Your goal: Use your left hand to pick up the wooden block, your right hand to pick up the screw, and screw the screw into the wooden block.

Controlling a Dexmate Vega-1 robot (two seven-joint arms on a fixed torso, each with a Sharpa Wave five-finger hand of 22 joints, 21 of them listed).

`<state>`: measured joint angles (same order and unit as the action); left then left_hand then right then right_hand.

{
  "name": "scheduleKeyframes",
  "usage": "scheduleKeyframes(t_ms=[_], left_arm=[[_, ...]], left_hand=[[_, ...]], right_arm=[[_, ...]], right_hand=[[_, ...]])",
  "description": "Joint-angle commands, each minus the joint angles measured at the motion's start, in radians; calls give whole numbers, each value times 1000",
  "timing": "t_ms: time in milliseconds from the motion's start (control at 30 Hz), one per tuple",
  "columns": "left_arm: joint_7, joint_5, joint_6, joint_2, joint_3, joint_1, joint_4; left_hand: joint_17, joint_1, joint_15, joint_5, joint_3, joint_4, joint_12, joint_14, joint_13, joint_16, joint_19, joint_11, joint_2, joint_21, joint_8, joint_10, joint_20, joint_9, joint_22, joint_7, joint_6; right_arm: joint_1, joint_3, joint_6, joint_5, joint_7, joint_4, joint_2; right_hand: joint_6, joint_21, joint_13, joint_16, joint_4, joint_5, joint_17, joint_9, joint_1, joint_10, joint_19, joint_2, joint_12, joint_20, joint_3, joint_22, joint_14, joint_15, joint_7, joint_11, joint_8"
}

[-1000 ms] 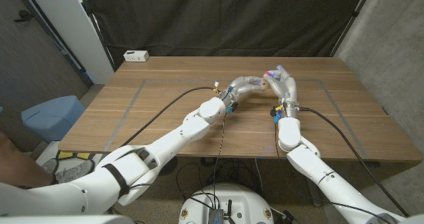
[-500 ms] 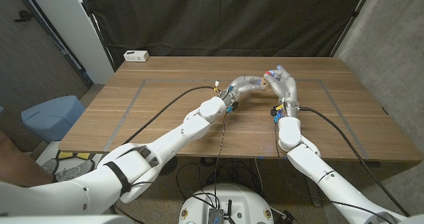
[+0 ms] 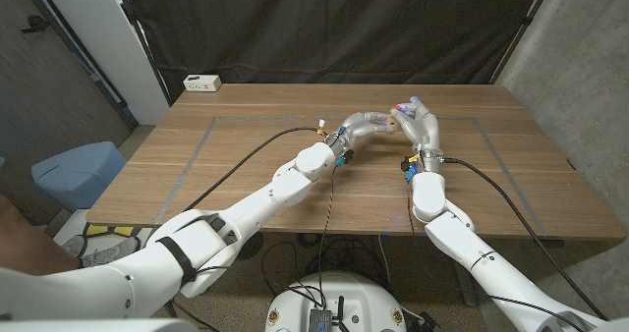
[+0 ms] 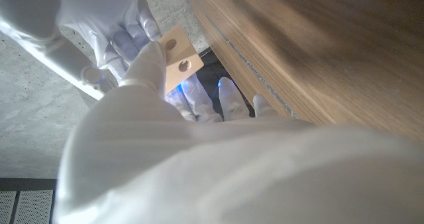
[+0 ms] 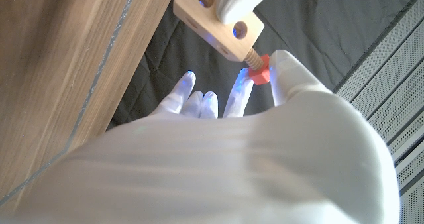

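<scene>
Up over the far middle of the table (image 3: 246, 165), both hands together in the air. Left hand (image 3: 378, 124) reaching in from the left arm, gripping the wooden block (image 5: 217, 20) between thumb and fingers, clear of the tabletop. Seen from the left wrist camera as a pale square piece (image 4: 177, 55) with two round holes on the visible face, held at a tilt past the back of the left hand (image 4: 152, 71). Seen from the right wrist camera with two holes on its face as well, and a fingertip of the left hand laid over its top edge.

Right hand (image 3: 418, 126) just beside the left, wrist below, fingers pointing up and away. Pinching the screw (image 5: 255, 68) by its red head between thumb and a fingertip (image 5: 238, 95); other fingers spread loosely nearby. Tan threaded shaft of the screw entering the lower corner of the block, head standing off from the wood with a short stretch of thread showing between. How deep the thread sits, cannot tell.

In the head view, red tip (image 3: 397, 108) just visible where the two hands touch. Black cables (image 3: 491, 175) trailing across the table from both wrists. Small white box (image 3: 201, 82) at the far left corner of the table, well apart from the hands.
</scene>
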<state>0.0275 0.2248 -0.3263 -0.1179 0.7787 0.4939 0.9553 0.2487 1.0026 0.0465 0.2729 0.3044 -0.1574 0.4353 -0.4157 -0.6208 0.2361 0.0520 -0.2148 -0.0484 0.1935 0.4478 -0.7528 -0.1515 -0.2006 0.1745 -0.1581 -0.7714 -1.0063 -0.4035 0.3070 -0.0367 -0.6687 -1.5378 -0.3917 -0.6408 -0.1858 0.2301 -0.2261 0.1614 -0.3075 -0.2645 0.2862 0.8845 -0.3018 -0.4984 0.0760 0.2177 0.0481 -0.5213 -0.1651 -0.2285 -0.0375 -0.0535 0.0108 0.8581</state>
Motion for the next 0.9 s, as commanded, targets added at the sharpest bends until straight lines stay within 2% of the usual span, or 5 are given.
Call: scheduleKeyframes(t_ms=[33,900], left_arm=[[11,4,-12,4,-1,-8,-20],[4,2,3,-19,-3,17,35]], left_hand=[[2,-20,83,7,3,7,6,-6,0,-3,4,-1,-29,5,8,-10,-2,-15,5,-6,-41],[3,-19,84,6,2,6,4,-6,-1,-3,5,-1,-28,6,8,-10,-1,-15,5,-6,-43]], right_arm=[[7,-5,-3,3,-9,7,6],[1,-9,11,16,-21,-5,12]], right_hand=[[-2,-4,2,2,-2,-5,-3,3,-5,-8,7,-5,-2,53,5,-3,-7,-56,-2,3,7],[1,-4,2,3,-2,-8,-4,1,-8,-8,7,-5,-2,52,6,-3,-7,-55,-4,2,11]])
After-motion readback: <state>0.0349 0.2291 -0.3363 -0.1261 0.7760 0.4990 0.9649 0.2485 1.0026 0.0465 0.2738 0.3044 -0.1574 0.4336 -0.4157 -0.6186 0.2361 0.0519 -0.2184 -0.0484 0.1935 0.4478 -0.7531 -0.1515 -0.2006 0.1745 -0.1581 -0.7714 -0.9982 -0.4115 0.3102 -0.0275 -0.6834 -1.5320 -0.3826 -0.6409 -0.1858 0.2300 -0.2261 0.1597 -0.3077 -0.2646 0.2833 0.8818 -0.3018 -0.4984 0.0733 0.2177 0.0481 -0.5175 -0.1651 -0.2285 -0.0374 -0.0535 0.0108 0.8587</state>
